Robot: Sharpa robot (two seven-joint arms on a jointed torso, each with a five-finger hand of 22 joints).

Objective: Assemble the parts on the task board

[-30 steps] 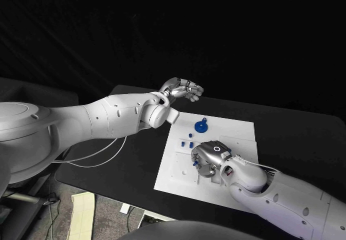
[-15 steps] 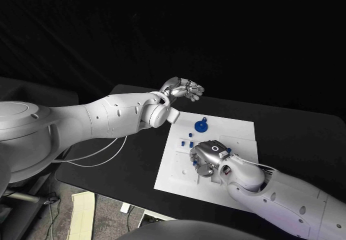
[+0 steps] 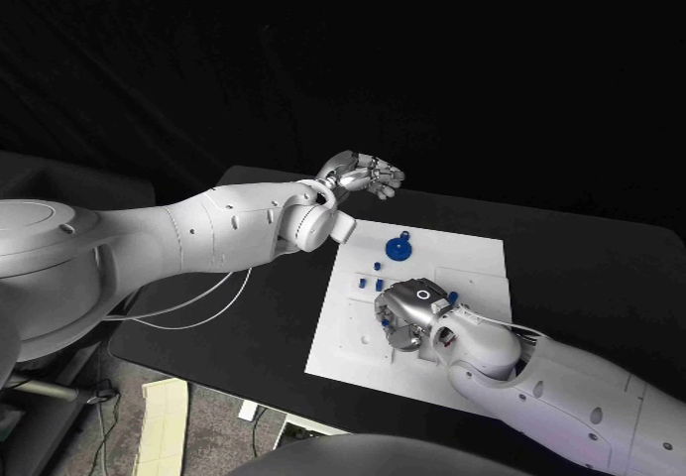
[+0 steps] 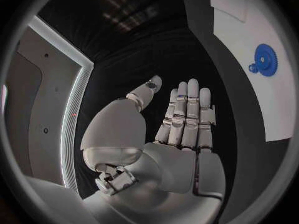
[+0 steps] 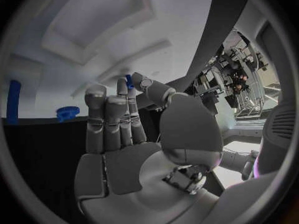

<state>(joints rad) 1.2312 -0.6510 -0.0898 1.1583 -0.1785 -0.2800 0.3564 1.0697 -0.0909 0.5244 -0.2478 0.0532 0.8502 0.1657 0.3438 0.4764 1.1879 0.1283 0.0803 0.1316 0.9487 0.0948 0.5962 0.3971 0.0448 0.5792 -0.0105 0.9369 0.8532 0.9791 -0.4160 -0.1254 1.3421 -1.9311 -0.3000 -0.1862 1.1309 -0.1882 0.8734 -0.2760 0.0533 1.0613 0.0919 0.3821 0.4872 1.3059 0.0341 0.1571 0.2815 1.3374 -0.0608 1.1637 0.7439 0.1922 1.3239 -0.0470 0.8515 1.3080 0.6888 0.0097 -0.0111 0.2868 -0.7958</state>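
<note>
Right hand (image 3: 411,309) low over the task board (image 3: 479,260), fingers curled in the wrist view, a small blue part (image 5: 128,80) glimpsed at the fingertips; hold or mere touch, cannot tell. Risk of nudging nearby blue pegs (image 3: 371,287) loose. Left hand (image 3: 366,177) parked beyond the board's far corner, fingers straight, holding nothing. Blue gear (image 3: 401,250) seated near the far edge.

White arms (image 3: 214,233) — silver fingers (image 4: 187,109)
</note>
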